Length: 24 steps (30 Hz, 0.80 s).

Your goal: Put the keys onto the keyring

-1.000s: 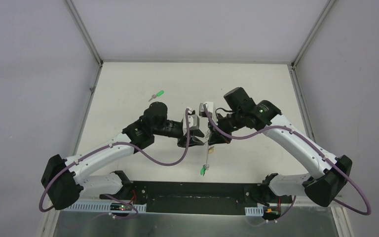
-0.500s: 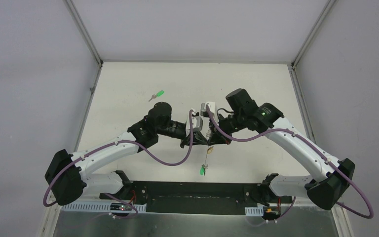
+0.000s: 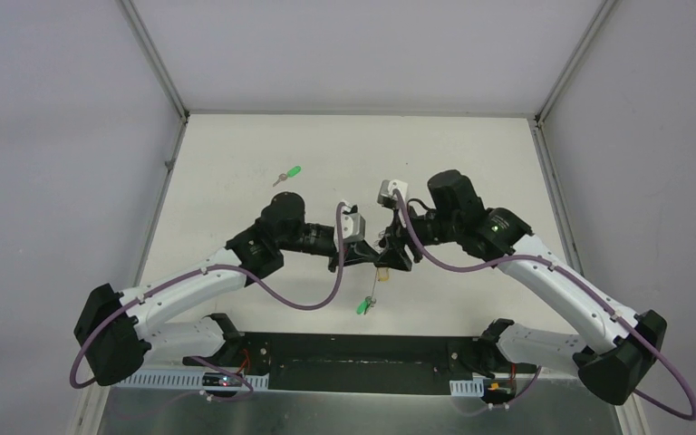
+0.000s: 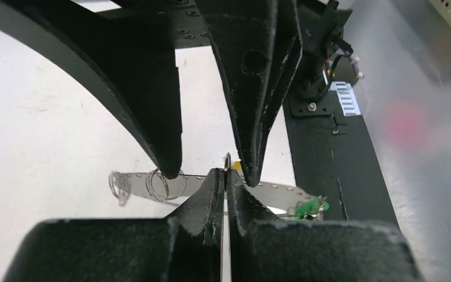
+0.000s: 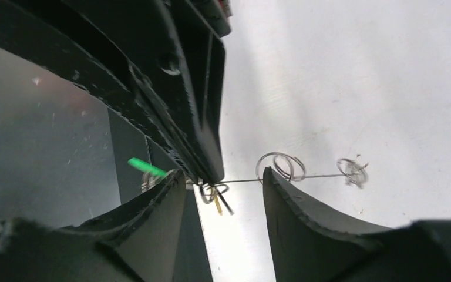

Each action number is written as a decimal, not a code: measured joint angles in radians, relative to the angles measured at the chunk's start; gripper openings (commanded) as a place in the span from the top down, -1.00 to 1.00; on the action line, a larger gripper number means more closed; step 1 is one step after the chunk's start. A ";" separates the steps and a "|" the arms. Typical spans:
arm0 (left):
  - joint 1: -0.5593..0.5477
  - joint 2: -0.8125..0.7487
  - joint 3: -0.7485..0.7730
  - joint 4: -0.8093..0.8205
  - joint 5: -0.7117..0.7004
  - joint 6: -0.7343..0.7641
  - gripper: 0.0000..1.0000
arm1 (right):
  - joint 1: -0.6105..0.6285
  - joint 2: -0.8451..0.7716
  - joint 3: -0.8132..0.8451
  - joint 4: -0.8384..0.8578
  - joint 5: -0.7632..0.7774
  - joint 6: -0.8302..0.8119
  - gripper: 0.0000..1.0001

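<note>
My left gripper is pinched together on the thin wire of the keyring at frame centre, a green key at its lower end. My right gripper stands apart around that wire. A second green key lies on the white table, upper left, with grey walls around.

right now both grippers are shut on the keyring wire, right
No, only one. The left gripper is shut on the keyring wire; the right gripper is open, as the right wrist view shows.
</note>
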 measured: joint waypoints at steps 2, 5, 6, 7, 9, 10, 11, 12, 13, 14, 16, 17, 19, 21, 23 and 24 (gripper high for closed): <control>0.000 -0.032 -0.024 0.041 -0.011 -0.018 1.00 | 0.000 -0.040 -0.047 0.085 0.010 0.053 -0.08; 0.000 -0.073 -0.074 0.138 -0.037 -0.051 1.00 | 0.000 -0.096 -0.105 0.186 0.020 0.114 -0.08; 0.000 -0.082 -0.094 0.179 -0.048 -0.066 1.00 | 0.000 -0.108 -0.114 0.208 0.023 0.125 -0.08; 0.000 -0.092 -0.117 0.225 -0.060 -0.080 1.00 | 0.000 -0.122 -0.125 0.233 0.027 0.135 -0.07; 0.000 -0.102 -0.154 0.313 -0.082 -0.107 1.00 | -0.002 -0.148 -0.145 0.277 0.032 0.158 -0.05; 0.000 -0.104 -0.169 0.351 -0.092 -0.122 1.00 | -0.003 -0.159 -0.152 0.290 0.035 0.169 -0.04; 0.000 -0.105 -0.179 0.383 -0.100 -0.132 1.00 | -0.004 -0.167 -0.157 0.301 0.035 0.177 -0.03; 0.000 -0.105 -0.185 0.404 -0.106 -0.141 1.00 | -0.006 -0.177 -0.162 0.311 0.036 0.185 -0.03; 0.000 -0.104 -0.191 0.434 -0.111 -0.153 1.00 | -0.008 -0.187 -0.164 0.319 0.036 0.191 -0.02; 0.000 -0.105 -0.193 0.452 -0.116 -0.158 1.00 | -0.011 -0.193 -0.165 0.325 0.036 0.193 -0.02; -0.001 -0.105 -0.195 0.493 -0.125 -0.169 1.00 | -0.018 -0.207 -0.165 0.338 0.036 0.196 -0.03; -0.001 -0.105 -0.195 0.510 -0.129 -0.174 1.00 | -0.021 -0.214 -0.165 0.341 0.036 0.196 -0.05; -0.001 -0.106 -0.195 0.530 -0.133 -0.179 1.00 | -0.028 -0.227 -0.166 0.351 0.035 0.196 -0.11; 0.000 -0.106 -0.195 0.547 -0.134 -0.182 1.00 | -0.034 -0.242 -0.170 0.361 0.035 0.194 -0.22; -0.001 -0.108 -0.195 0.554 -0.134 -0.182 1.00 | -0.038 -0.257 -0.175 0.370 0.034 0.191 -0.29; 0.000 -0.109 -0.196 0.556 -0.134 -0.183 1.00 | -0.040 -0.267 -0.179 0.375 0.032 0.187 -0.29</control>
